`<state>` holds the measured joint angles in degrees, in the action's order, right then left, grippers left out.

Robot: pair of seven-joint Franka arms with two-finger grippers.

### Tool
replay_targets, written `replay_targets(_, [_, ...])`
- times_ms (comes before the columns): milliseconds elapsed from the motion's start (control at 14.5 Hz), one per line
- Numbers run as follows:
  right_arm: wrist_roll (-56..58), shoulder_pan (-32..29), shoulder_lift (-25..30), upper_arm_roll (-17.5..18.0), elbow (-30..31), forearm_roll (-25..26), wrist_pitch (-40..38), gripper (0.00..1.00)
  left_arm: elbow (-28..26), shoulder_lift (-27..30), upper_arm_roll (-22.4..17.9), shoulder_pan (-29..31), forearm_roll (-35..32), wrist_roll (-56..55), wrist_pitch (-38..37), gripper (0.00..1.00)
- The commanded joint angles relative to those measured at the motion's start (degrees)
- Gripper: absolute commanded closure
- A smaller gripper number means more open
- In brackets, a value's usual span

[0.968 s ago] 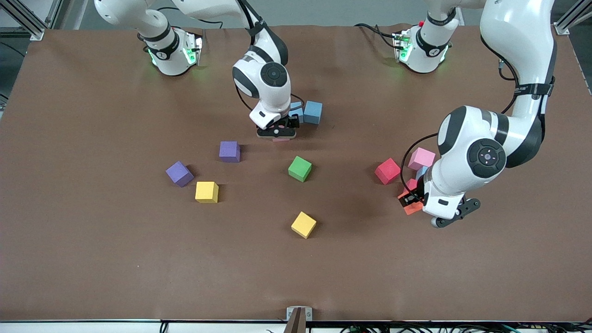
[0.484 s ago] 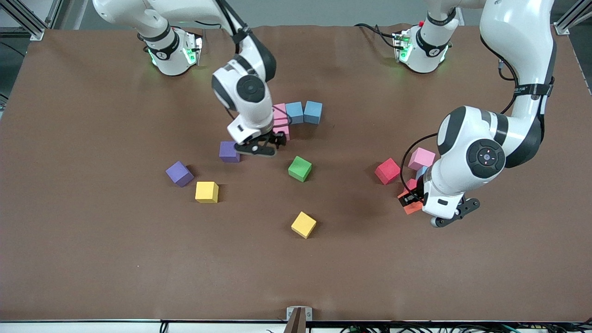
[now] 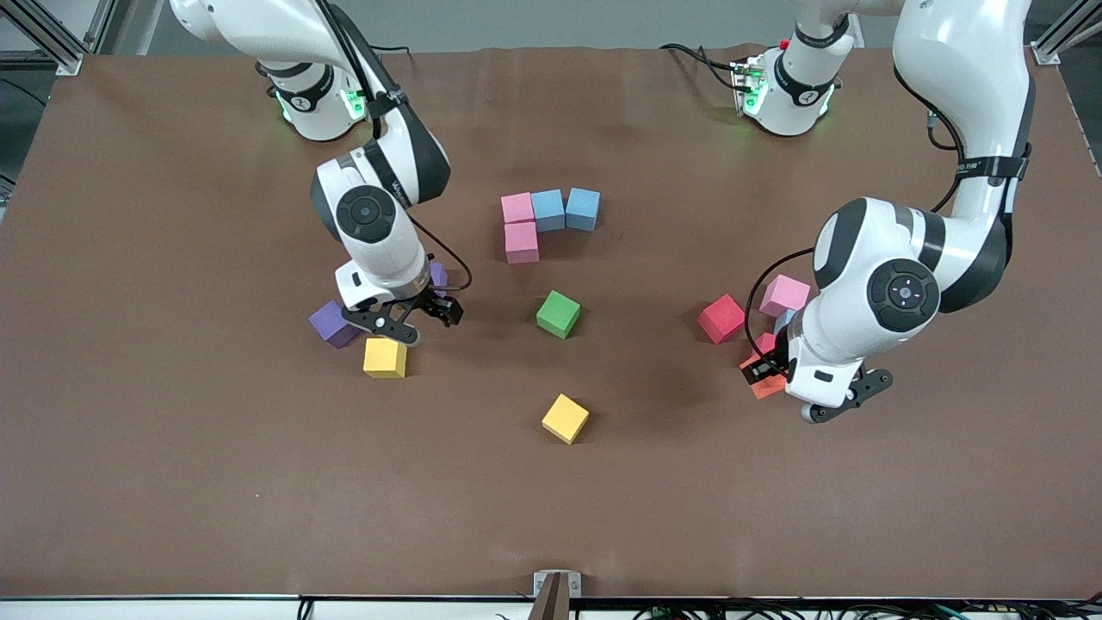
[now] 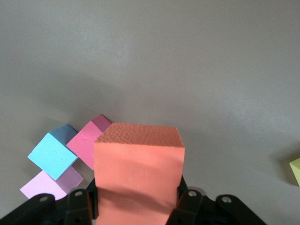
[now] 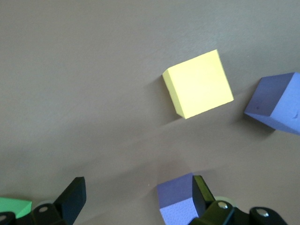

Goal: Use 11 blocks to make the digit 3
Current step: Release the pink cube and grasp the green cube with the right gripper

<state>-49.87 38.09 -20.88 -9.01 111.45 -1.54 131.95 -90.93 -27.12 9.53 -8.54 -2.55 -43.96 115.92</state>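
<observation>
Two pink blocks [image 3: 519, 225] and two light blue blocks [image 3: 566, 209] touch in an L near the table's middle. My right gripper [image 3: 420, 324] hangs open well above a purple block [image 3: 438, 274]; that purple block [image 5: 176, 197] lies just inside one finger [image 5: 201, 191]. A second purple block [image 3: 333, 324] lies beside it, toward the right arm's end. My left gripper [image 3: 769, 372] is shut on the orange block [image 4: 138, 173], close to a red [image 3: 721, 318], a pale pink [image 3: 783, 295] and a half-hidden light blue block [image 3: 784, 322]. The green block [image 3: 558, 313] lies alone.
Two yellow cubes lie loose: one [image 3: 384, 357] just nearer the camera than my right gripper, the other [image 3: 565, 418] nearer the camera than the green block. The brown table [image 3: 551, 517] spreads wide toward the camera.
My right arm has swung away from the pink and blue group, toward its own end of the table, over the purple blocks. The left arm has stayed still.
</observation>
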Motion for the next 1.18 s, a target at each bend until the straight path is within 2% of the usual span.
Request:
replay_targets(0, [-4.42,2.59,-1.43,0.93,-4.28,-0.74,-0.64,0.00,-0.83,0.49,0.32,0.19,1.05,-0.94,0.54,0.56])
replay_targets(207, [-13.05,7.07,-10.55,0.93,-17.54,-0.83,-5.38,0.00,-0.57,0.14,0.32,-0.25,1.05,-2.44,0.63,0.56])
replay_targets(415, [-19.10,9.36,-16.63,0.93,-25.82,-0.74,-6.62,0.00,-0.57,0.05,0.32,-0.34,1.05,-2.53,0.63,0.56])
replay_targets(760, [-24.13,13.14,-23.49,0.93,-30.76,-0.39,-5.92,0.00,-0.57,-0.21,0.32,-0.43,1.05,-2.53,0.98,0.56])
replay_targets(1106, [-27.11,13.94,-27.28,0.93,-34.89,-0.48,-5.74,0.00,-0.57,-0.21,0.32,-0.43,1.05,-2.53,0.98,0.56])
